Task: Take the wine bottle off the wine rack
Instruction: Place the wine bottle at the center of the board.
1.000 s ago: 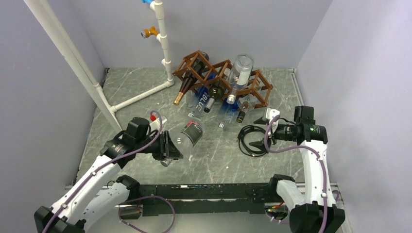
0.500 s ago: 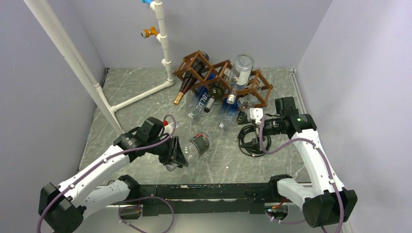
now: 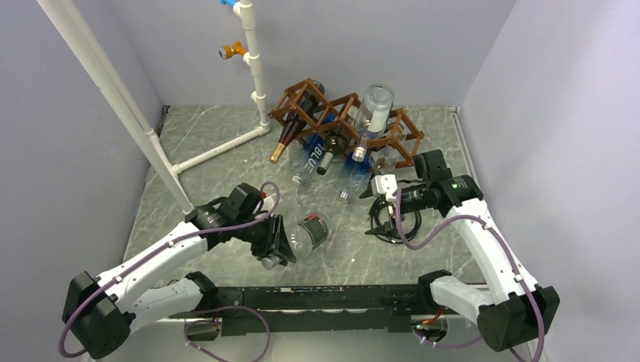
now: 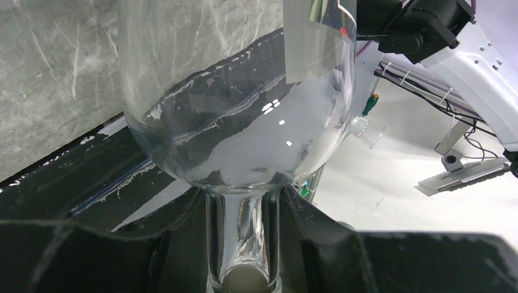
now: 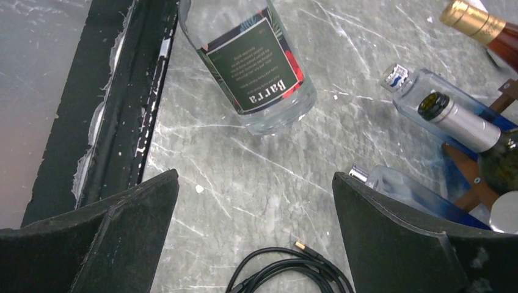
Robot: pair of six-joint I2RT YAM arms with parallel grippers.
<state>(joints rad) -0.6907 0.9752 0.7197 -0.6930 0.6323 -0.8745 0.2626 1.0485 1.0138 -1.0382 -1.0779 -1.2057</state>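
The brown wooden wine rack [image 3: 298, 98] stands at the back of the table with several bottles in its cells. My left gripper [image 3: 272, 253] is shut on the neck of a clear glass bottle [image 3: 309, 230] with a dark label. The bottle lies tilted near the table's front, away from the rack. In the left wrist view the neck [image 4: 244, 238] sits between my fingers. My right gripper [image 3: 375, 211] is open and empty above a black cable, just in front of the rack's right end. The clear bottle also shows in the right wrist view [image 5: 253, 61].
A coiled black cable [image 3: 392, 219] lies under my right gripper [image 5: 253, 201]. Racked bottle necks point forward: a gold-capped one [image 5: 473, 21], a blue one [image 5: 427, 91] and a silver-capped one [image 5: 458, 119]. A white pipe frame [image 3: 253, 60] stands at the back left. Walls enclose three sides.
My left arm has carried the clear bottle right and toward the front edge. My right gripper has shifted slightly left and forward, still over the cable by the rack.
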